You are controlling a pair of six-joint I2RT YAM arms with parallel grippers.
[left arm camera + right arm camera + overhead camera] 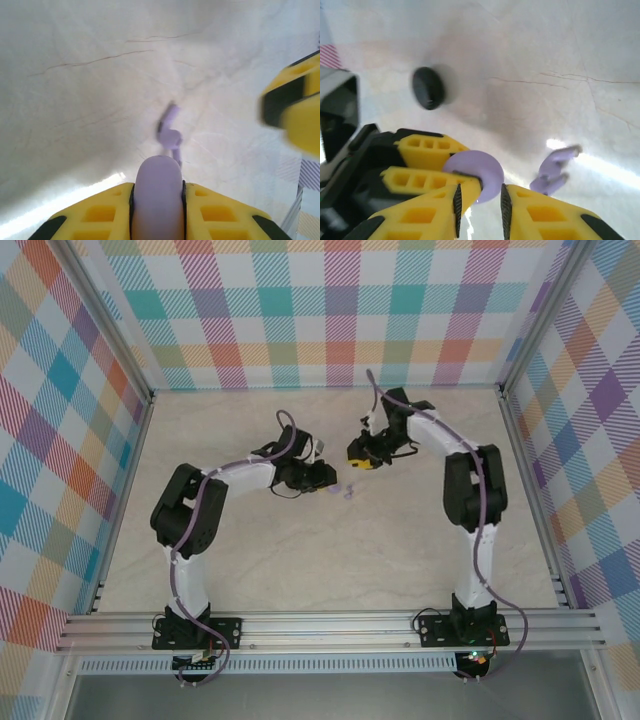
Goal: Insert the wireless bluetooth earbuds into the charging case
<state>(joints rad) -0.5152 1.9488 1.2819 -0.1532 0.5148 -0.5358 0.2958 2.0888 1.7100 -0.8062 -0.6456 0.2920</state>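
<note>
My left gripper (158,189) is shut on a pale lavender round charging case (159,200), held edge-on just above the table. Just beyond it two lavender earbuds (170,132) lie together on the marble top. In the right wrist view the same case (482,170) sits between the left gripper's yellow fingers (427,147), with the earbuds (552,172) to its right. My right gripper (481,200) hovers close in front of the case, open, with nothing between its pads. From above, both grippers (325,478) (362,458) meet near the earbuds (348,490).
A black round case (427,87) lies on the table beyond the left gripper. The right gripper's yellow finger (295,107) crowds the right side of the left wrist view. Checked walls and aluminium rails (330,625) enclose the marble table.
</note>
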